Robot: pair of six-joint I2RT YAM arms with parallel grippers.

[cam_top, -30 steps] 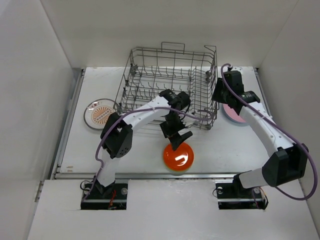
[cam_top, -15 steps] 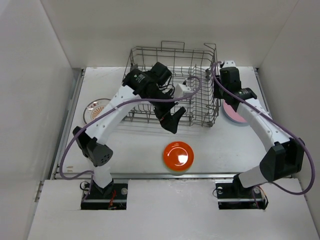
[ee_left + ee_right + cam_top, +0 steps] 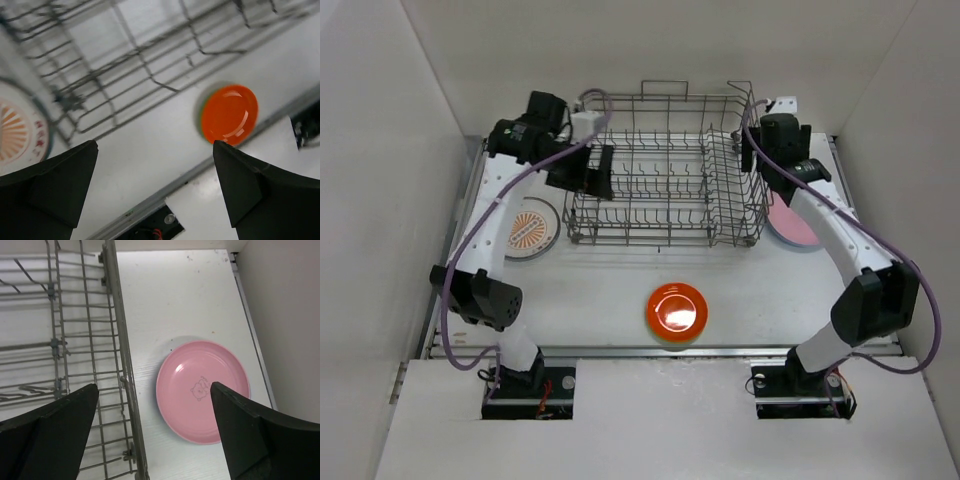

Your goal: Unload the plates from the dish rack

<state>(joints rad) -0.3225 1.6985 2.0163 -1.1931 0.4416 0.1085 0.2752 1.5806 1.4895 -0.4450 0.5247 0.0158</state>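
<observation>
The grey wire dish rack (image 3: 665,170) stands at the back middle of the table, and I see no plate in it. Out on the table lie an orange plate (image 3: 677,311) at the front, a sunburst plate (image 3: 528,228) at the left and a pink plate (image 3: 796,226) at the right. My left gripper (image 3: 598,172) hangs open at the rack's left side, holding nothing. In the left wrist view the orange plate (image 3: 230,114) shows a green edge beneath it. My right gripper (image 3: 756,165) is open over the rack's right rim (image 3: 115,340), next to the pink plate (image 3: 202,390).
White walls close in the table on the left, back and right. A metal rail (image 3: 660,350) runs along the near edge between the table top and the arm bases. A bluish rim shows under the pink plate.
My left arm swung from above the orange plate back to the rack's left side. The right gripper opened, letting go of the rack's right rim, and the tilted rack now sits level.
</observation>
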